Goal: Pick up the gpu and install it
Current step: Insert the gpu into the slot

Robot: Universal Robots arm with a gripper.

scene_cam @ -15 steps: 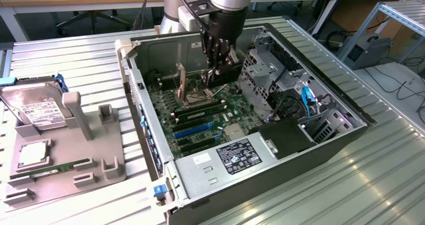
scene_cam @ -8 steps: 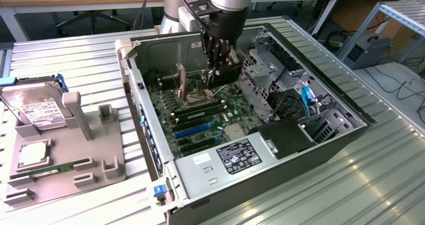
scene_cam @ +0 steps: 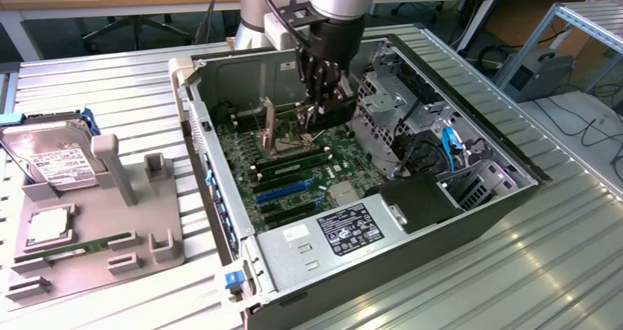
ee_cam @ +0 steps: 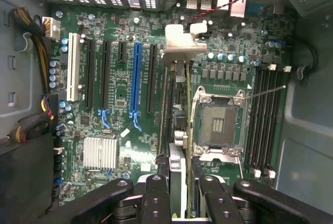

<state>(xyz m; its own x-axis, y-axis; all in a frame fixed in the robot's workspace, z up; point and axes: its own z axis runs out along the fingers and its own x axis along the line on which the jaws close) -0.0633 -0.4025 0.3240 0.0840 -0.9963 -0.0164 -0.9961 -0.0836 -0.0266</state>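
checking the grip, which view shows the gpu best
The wrist view: the gpu runs edge-on from the tool out to its silver bracket, above the motherboard. In the exterior view the gpu is a small piece under the tool, inside the case.

So the claw (scene_cam: 314,118) is down inside the open PC case (scene_cam: 486,220), clamped on the gpu (scene_cam: 326,114), which hangs edge-on just above the motherboard (scene_cam: 292,177). Right beside it sits the CPU socket (scene_cam: 277,136). Well off toward the exterior view's left there's a grey tray (scene_cam: 127,228) with a hard drive (scene_cam: 54,162) and a RAM stick (scene_cam: 83,248).
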